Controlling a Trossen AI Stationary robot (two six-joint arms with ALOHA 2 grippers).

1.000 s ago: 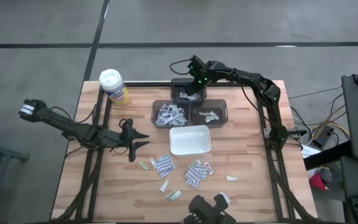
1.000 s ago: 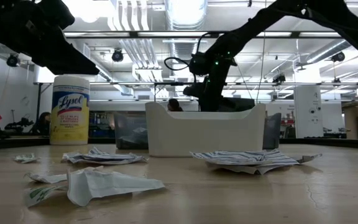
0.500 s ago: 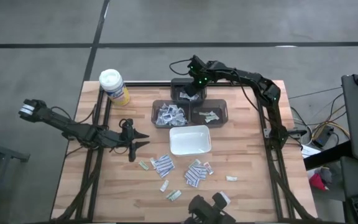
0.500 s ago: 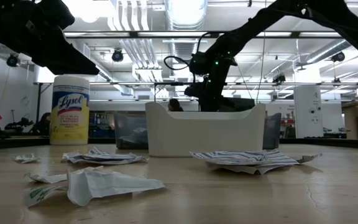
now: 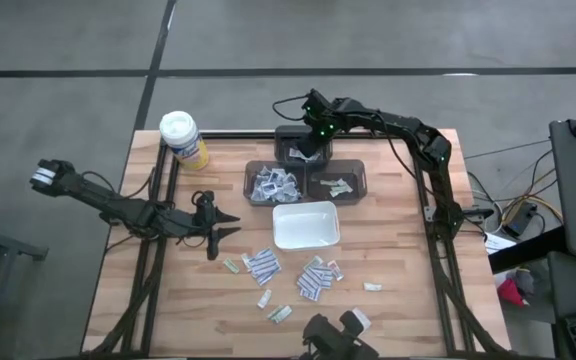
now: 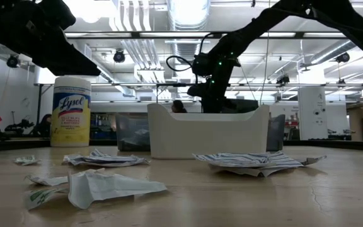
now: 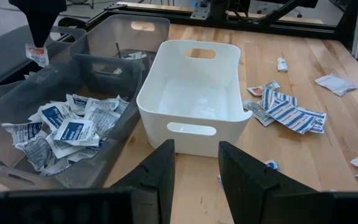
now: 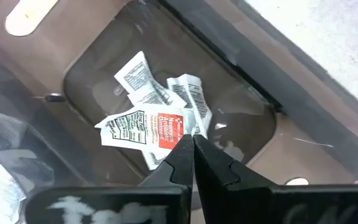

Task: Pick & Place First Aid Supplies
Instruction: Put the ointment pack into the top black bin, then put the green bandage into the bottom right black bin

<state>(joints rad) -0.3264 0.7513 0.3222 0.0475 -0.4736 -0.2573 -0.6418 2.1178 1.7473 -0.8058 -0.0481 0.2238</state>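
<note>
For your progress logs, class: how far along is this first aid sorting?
Done: many packets lie in grey bins. In hand: the right gripper, shut, holds a red-printed packet over the far bin. Left: packets scattered on the table; left gripper waits.

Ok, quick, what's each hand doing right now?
Left hand: open, empty, facing the white tray.
Right hand: shut on a red-and-white packet over the far grey bin.

Wooden table [image 5: 398, 250] bears grey bins [image 5: 273, 185], white tray [image 5: 306, 225], canister [image 5: 183, 138], loose packets [image 5: 313, 278].
</note>
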